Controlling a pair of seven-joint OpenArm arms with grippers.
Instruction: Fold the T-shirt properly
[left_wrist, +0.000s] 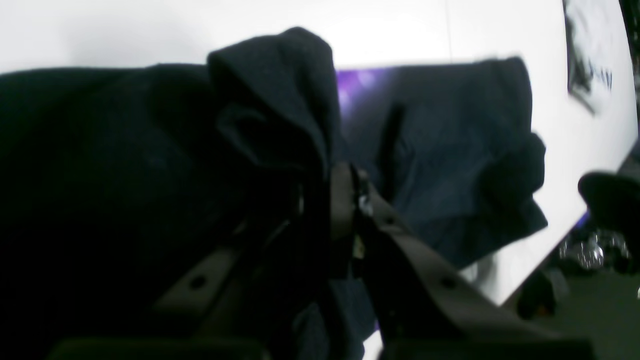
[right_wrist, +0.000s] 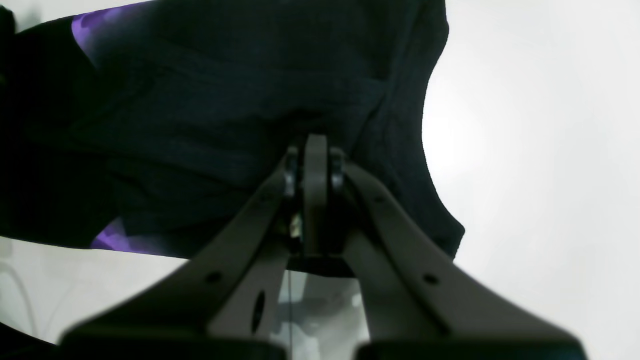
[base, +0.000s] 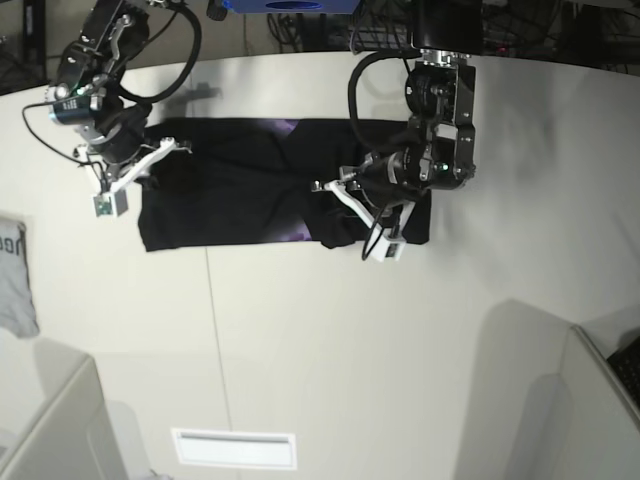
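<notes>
On the surface (base: 300, 330), left claw (left_wrist: 325, 175) clamped on shirt (left_wrist: 280, 95), likely to fold it; right claw (right_wrist: 316, 145) together

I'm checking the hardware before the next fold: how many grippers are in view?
2. The left gripper is on the base view's right, at the black T-shirt; the right gripper is on that view's left, over the shirt's other end.
</notes>
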